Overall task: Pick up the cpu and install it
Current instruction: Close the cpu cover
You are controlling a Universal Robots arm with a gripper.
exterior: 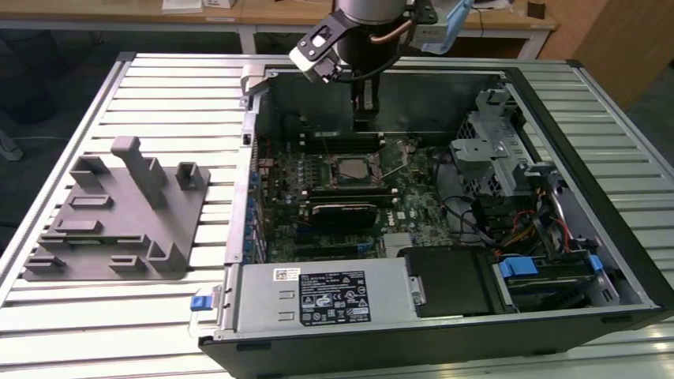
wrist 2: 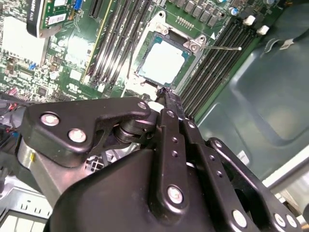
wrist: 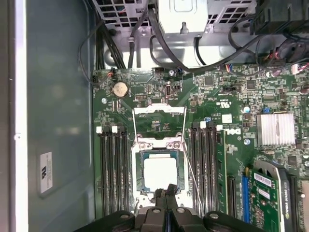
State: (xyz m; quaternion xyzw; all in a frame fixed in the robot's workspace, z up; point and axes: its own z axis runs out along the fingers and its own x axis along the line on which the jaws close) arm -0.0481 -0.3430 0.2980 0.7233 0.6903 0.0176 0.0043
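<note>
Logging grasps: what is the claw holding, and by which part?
Nothing: the claw is shut and empty, and the chip lies in its socket.

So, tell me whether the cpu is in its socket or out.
In: the cpu lies flat within the socket frame, whose load plate is flipped open.

No print I can read. On the power supply, at the near side: black label and small white sticker. On the case wall: pale sticker. The card label is illegible; the cpu top washes out white.
</note>
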